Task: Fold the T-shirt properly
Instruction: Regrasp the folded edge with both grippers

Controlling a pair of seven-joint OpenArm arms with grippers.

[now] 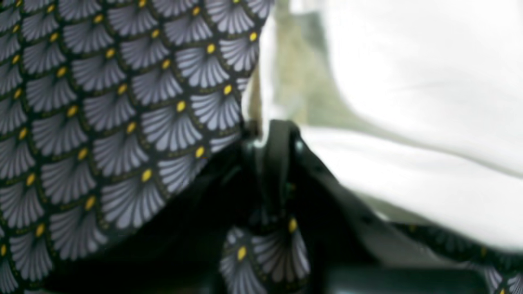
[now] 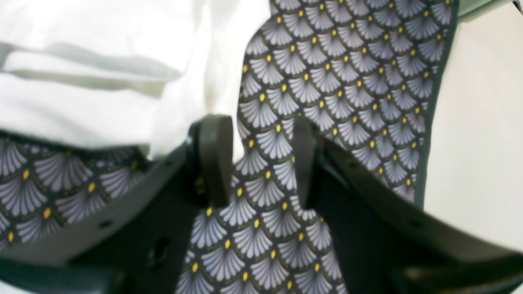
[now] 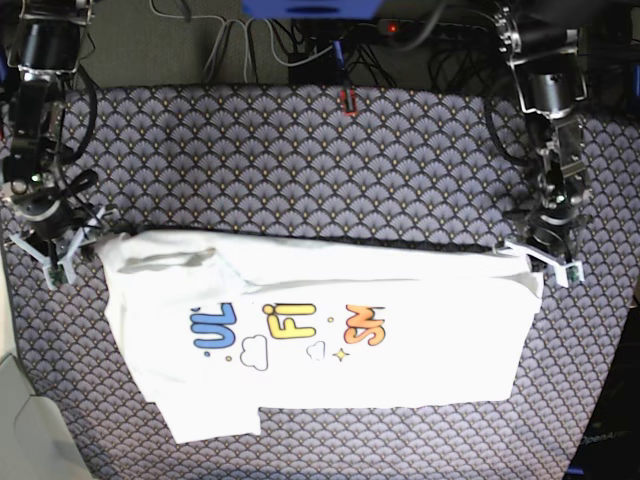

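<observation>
In your left wrist view, the left pincer is pressed together at the white T-shirt edge, seemingly pinching it. In your right wrist view, the right pincer stands spread over the patterned table cover, cloth just beside one jaw, nothing held. From the base view, the T-shirt lies across the table, folded partway with half its print showing; more folds remain. Cables at the far edge stay clear.
</observation>
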